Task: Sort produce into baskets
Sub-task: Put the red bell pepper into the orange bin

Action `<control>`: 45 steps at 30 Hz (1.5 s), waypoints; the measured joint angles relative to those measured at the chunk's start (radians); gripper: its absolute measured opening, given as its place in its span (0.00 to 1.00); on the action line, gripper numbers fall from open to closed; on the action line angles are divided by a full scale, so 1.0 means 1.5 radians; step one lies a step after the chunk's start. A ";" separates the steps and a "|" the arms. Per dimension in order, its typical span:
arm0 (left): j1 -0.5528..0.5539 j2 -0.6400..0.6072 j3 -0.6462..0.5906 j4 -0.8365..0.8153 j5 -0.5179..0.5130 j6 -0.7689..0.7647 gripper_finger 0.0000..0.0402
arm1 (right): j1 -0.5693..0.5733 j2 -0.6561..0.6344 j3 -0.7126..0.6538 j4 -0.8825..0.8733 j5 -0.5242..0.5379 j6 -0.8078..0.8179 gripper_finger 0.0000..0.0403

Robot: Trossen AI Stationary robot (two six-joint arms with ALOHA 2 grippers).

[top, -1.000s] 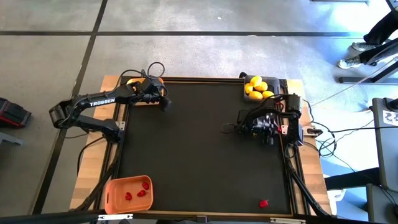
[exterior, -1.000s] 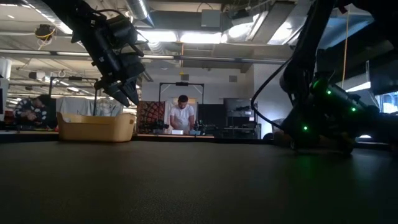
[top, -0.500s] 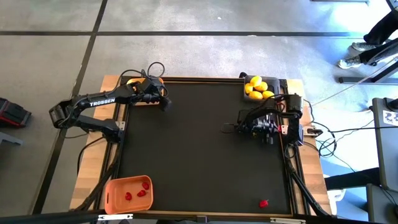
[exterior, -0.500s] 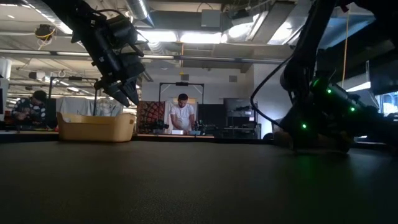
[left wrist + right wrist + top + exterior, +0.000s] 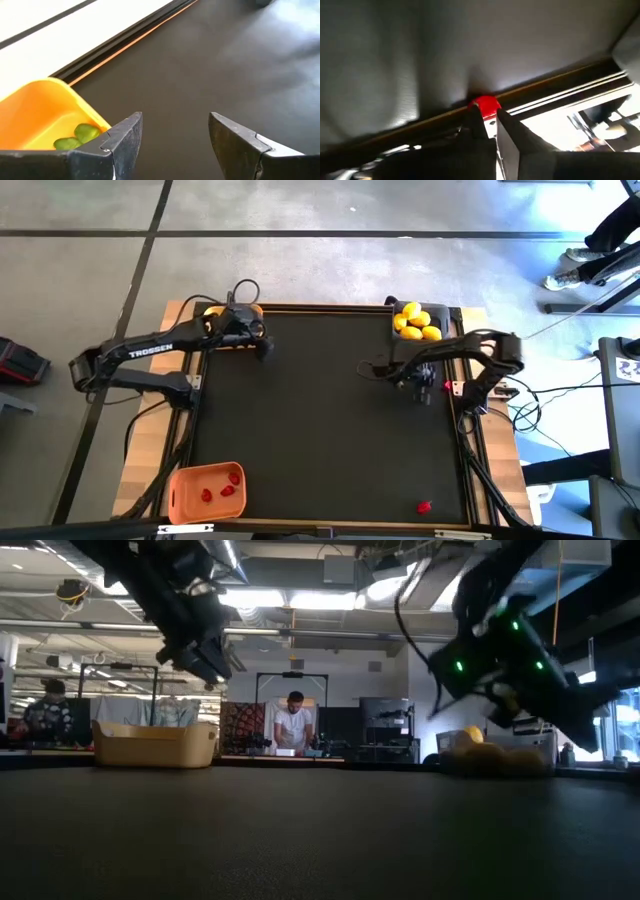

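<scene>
The yellow basket (image 5: 212, 310) (image 5: 40, 115) stands at the far left corner, mostly under my left arm, with green pieces (image 5: 80, 135) in it. My left gripper (image 5: 262, 348) (image 5: 175, 135) hangs open and empty above the mat, just beside that basket. The dark grey basket (image 5: 445, 312) at the far right holds several yellow lemons (image 5: 415, 320). The orange basket (image 5: 175, 490) at the near left holds red pieces (image 5: 222, 490). One red piece (image 5: 424, 506) (image 5: 486, 104) lies on the mat by the near edge. My right gripper (image 5: 368, 368) (image 5: 488, 117) is shut and empty, raised over the mat's right half.
The black mat (image 5: 320, 430) is bare between the baskets. Wooden rails edge the table (image 5: 490, 470). Cables lie by the right arm's base (image 5: 505, 392). In the low view a person (image 5: 293, 725) stands far behind the table.
My right arm has unfolded and lifted its gripper up from low over the mat, a little toward the far edge. My left gripper has risen a little beside the yellow basket. The produce and baskets have stayed where they were.
</scene>
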 joint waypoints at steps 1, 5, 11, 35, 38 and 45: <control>-0.006 -0.007 0.001 0.000 0.000 0.000 0.56 | 0.000 -0.011 0.010 -0.001 -0.005 0.002 0.00; -0.025 -0.024 0.001 0.000 0.000 0.000 0.56 | -0.001 -0.042 0.031 0.002 -0.038 0.017 0.00; -0.037 -0.025 0.001 0.000 0.000 0.000 0.56 | -0.001 -0.034 -0.011 -0.002 -0.063 0.033 0.10; -0.036 -0.025 0.001 0.005 0.000 0.003 0.56 | -0.046 0.148 -0.069 0.023 0.047 0.007 0.72; -0.036 -0.025 0.001 0.005 0.000 0.007 0.56 | -0.060 0.172 -0.069 0.025 0.067 -0.006 0.72; -0.036 -0.024 0.001 0.005 0.000 0.008 0.56 | -0.084 0.201 -0.071 0.030 0.070 -0.040 0.60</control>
